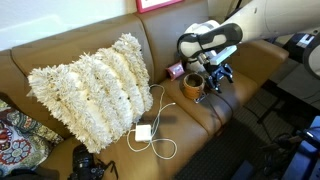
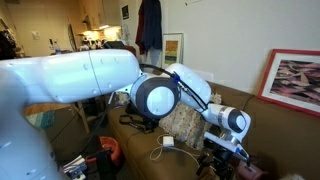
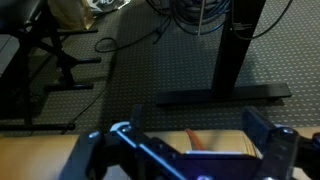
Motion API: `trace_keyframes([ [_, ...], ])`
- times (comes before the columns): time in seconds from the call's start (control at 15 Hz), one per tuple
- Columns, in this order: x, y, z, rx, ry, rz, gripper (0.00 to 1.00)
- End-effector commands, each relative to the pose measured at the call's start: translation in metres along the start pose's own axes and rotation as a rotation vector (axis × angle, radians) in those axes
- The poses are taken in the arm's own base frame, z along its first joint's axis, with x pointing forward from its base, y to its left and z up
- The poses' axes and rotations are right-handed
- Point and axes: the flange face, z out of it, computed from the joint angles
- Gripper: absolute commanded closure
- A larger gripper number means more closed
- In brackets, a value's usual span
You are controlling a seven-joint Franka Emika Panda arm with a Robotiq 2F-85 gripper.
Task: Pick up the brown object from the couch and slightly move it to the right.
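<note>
The brown object is a small tan cup with a dark hollow, standing on the seat of the couch near its right end. My gripper hovers just right of the cup and slightly above it, jaws open and holding nothing. In the wrist view the gripper spreads wide over the tan couch edge, with a thin orange streak between the fingers; the cup itself does not show there. In an exterior view the gripper hangs low behind the arm, and the cup is hidden.
A white fluffy pillow fills the couch's middle. A white charger with looping cable lies in front of it. A small pinkish item sits behind the cup. A camera and patterned cushion are at left. Stand legs stand on the carpet.
</note>
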Motion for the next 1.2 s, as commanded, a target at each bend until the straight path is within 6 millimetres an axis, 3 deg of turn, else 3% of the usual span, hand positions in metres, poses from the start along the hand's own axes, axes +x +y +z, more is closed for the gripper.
trace_keyframes([
  [0.0, 0.004, 0.014, -0.036, 0.064, 0.174, 0.009, 0.00],
  [0.27, -0.009, 0.026, -0.099, 0.051, 0.393, -0.006, 0.00],
  [0.4, -0.006, 0.027, -0.117, 0.031, 0.511, -0.015, 0.00],
  [0.53, 0.004, 0.026, -0.123, 0.025, 0.612, -0.038, 0.00],
  [0.73, 0.015, 0.026, -0.117, 0.043, 0.694, -0.070, 0.00],
  [1.13, 0.043, 0.033, -0.053, 0.129, 0.680, -0.059, 0.00],
])
